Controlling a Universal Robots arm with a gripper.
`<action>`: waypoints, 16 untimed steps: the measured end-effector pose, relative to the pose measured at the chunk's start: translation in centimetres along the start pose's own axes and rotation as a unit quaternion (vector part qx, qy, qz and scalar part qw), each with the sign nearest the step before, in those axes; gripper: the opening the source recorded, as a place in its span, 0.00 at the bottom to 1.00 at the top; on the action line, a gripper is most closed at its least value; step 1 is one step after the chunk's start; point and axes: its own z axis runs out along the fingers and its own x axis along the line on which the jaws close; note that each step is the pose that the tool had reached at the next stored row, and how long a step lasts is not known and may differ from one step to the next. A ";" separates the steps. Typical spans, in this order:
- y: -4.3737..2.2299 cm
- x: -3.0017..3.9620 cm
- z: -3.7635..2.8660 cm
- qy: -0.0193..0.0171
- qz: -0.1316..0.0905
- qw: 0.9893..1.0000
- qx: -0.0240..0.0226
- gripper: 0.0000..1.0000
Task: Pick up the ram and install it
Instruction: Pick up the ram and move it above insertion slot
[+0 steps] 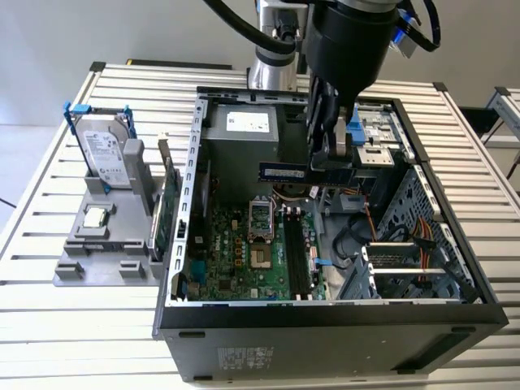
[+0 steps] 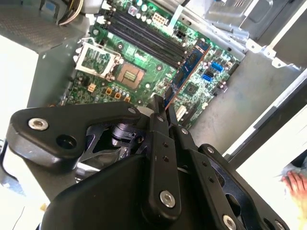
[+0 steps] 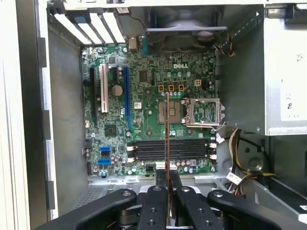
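Observation:
My gripper [image 1: 323, 160] is shut on the ram [image 1: 282, 171], a thin dark blue stick held level above the open computer case [image 1: 325, 317]. The stick juts toward the exterior view's left, over the motherboard [image 1: 236, 260]. The second wrist view has the ram [image 2: 190, 64] reaching out from the gripper [image 2: 164, 99] over the green board. Edge-on in the first wrist view, the ram [image 3: 166, 139] rises from the gripper [image 3: 168, 181] and crosses the black memory slots [image 3: 144, 149]. Those slots [image 1: 296, 256] lie well below the stick, which is apart from them.
On the exterior view's left, a grey holder [image 1: 73, 268] carries a hard drive [image 1: 106, 154], a silver CPU chip [image 1: 96, 217] and a green expansion card [image 1: 166, 207]. The power supply [image 1: 240, 130] and drive cage [image 1: 414, 236] flank the board. A person's hand [image 2: 295, 184] is beside the case.

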 end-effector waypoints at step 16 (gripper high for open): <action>-3.48 -0.13 -0.07 0.000 0.003 1.000 -0.002 0.00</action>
